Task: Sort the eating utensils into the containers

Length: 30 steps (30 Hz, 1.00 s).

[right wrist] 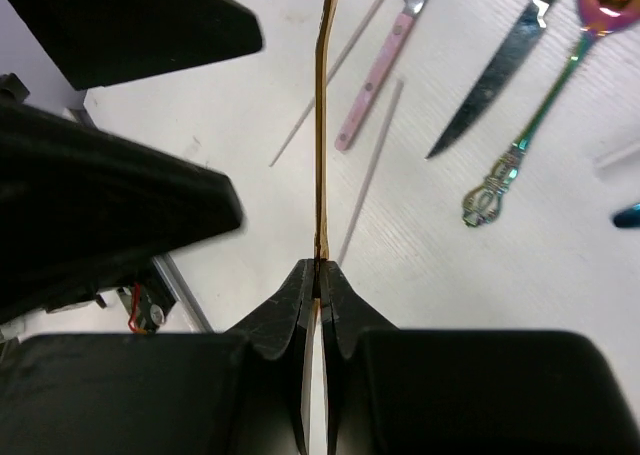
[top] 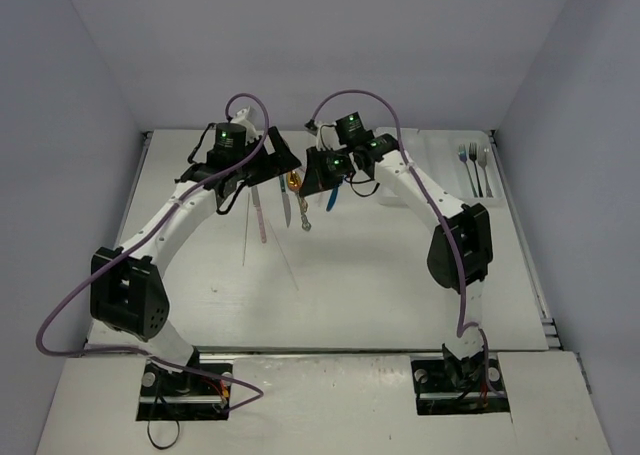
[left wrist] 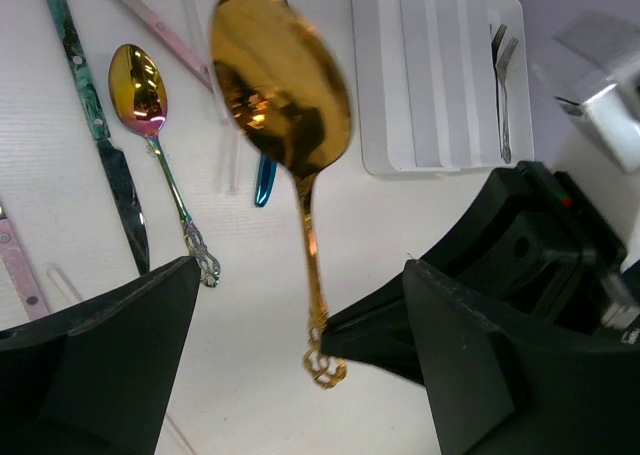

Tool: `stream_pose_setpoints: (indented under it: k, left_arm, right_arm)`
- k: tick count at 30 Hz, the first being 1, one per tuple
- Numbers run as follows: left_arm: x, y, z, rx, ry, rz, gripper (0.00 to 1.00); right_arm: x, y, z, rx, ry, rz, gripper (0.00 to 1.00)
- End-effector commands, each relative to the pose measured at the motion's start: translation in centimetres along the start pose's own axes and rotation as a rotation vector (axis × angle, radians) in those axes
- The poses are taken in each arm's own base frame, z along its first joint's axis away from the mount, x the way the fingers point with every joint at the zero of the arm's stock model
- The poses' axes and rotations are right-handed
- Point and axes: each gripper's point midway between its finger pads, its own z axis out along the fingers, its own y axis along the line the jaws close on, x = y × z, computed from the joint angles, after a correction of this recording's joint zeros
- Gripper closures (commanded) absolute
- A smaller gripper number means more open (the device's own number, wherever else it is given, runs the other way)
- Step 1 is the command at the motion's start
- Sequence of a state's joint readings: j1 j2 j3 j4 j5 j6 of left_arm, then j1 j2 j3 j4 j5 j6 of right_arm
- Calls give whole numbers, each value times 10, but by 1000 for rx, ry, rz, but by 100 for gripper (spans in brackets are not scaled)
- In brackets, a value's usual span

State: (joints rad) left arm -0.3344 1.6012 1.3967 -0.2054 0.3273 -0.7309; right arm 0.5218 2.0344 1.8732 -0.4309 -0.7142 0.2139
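Note:
A gold spoon (left wrist: 280, 85) hangs in the air between both grippers, bowl up in the left wrist view and edge-on (right wrist: 321, 125) in the right wrist view. My right gripper (right wrist: 320, 275) is shut on the lower end of its handle. My left gripper (left wrist: 300, 355) is open, its fingers standing wide on either side of the handle and apart from it. From above, the spoon (top: 293, 183) sits between the two wrists at the table's far middle. The white compartment tray (top: 435, 150) lies at the far right with three forks (top: 473, 165) in one slot.
On the table under the grippers lie a pink-handled knife (top: 260, 215), a teal knife (left wrist: 95, 125), a rainbow spoon (left wrist: 140, 80), a blue utensil (top: 331, 197) and thin pale sticks (top: 245, 240). The tray (left wrist: 420, 75) lies just right of them.

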Motion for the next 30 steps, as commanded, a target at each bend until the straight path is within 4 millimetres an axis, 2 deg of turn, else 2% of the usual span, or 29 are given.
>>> stream_pose_setpoints:
  k: [1,4,7,12,15,18,19,21,23,30]
  left_arm:
    - [-34,-27,-35,101,-125,62,19]
    - [-34,-26,-45,106,-138,112,18]
    - [-30,-21,-51,83,-125,181,19]
    - [-30,-2,-58,-20,-126,392,18]
    - [-30,10,-60,-82,-120,466,17]
    - [-31,19,-59,-120,-109,523,15]
    - [-31,22,-59,-133,-103,537,14]
    - [-33,21,-59,-134,-101,555,5]
    - [-32,22,-58,-136,-85,576,4]
    - [-24,28,-55,-131,-66,581,4]
  right_arm:
    - [-43,2,-72,29,-183,-81,100]
    - [-43,-34,-106,95,-226,-53,100]
    - [-36,-89,-150,196,-273,9,100]
    - [-2,-186,-227,427,-265,71,100]
    - [21,-225,-253,551,-205,86,100]
    - [39,-262,-262,629,-129,116,100]
    - [41,-268,-264,646,-111,114,100]
    - [47,-282,-263,671,-79,130,100]
    - [53,-302,-258,700,-33,138,100]
    - [58,-340,-256,730,-10,178,100]
